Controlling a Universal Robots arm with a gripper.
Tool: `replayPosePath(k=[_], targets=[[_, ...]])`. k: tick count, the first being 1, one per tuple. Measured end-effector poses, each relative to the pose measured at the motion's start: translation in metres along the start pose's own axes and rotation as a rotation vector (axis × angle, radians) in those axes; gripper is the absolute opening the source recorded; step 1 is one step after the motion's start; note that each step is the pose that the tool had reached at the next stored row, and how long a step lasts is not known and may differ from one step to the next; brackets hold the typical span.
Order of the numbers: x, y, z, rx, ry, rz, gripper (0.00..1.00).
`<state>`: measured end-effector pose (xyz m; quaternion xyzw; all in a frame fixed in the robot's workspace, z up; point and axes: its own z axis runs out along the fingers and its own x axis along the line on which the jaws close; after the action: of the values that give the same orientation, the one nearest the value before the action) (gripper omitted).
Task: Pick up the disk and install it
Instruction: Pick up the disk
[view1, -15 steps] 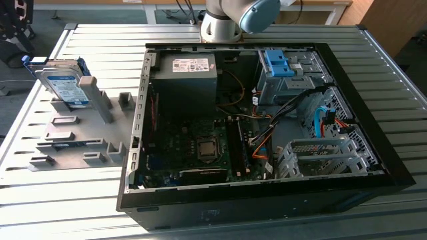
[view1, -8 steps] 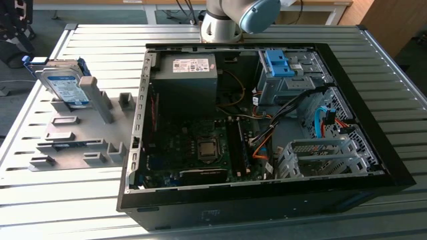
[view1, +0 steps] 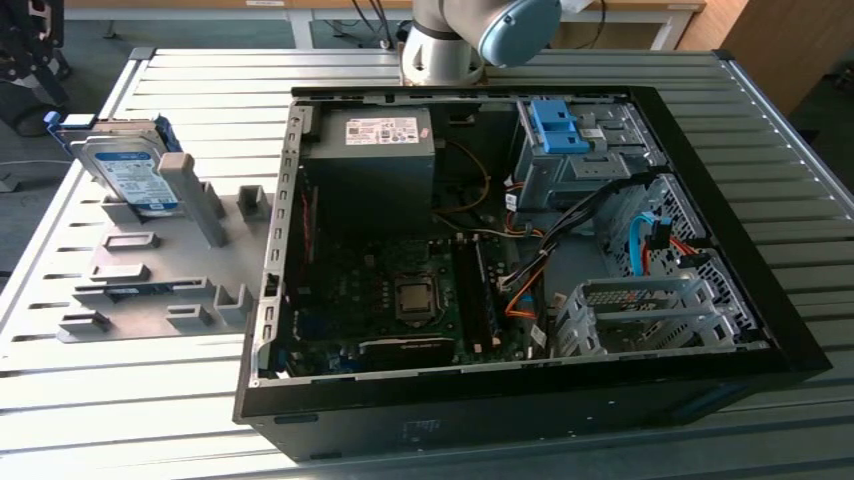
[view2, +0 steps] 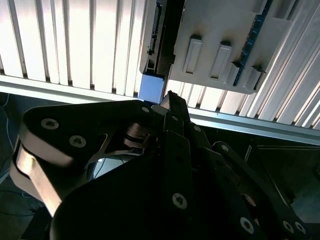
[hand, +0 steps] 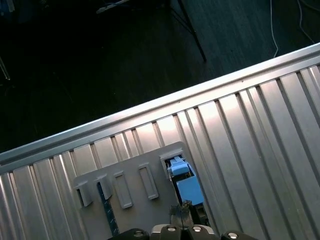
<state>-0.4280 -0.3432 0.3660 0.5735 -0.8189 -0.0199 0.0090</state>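
Disk (view1: 134, 172): standing on edge, nine o'clock from case (view1: 561, 405) in exterior view; lying dead ahead of gripper (view2: 169, 100); gripper shut, holding nothing.

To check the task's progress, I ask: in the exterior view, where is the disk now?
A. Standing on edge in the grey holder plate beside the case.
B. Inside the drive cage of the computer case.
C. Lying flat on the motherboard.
A: the disk stands on edge in the grey holder plate, at the exterior view's left of the open computer case and outside it.
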Motion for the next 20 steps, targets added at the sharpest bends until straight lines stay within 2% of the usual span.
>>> replayPosePath(k=[12, 20], targets=[[0.0, 0.0, 0.0, -0.0004, 0.0024, -0.056, 0.11], [0.0, 0.0, 0.0001, -0.0013, 0.0056, -0.145, 0.11]])
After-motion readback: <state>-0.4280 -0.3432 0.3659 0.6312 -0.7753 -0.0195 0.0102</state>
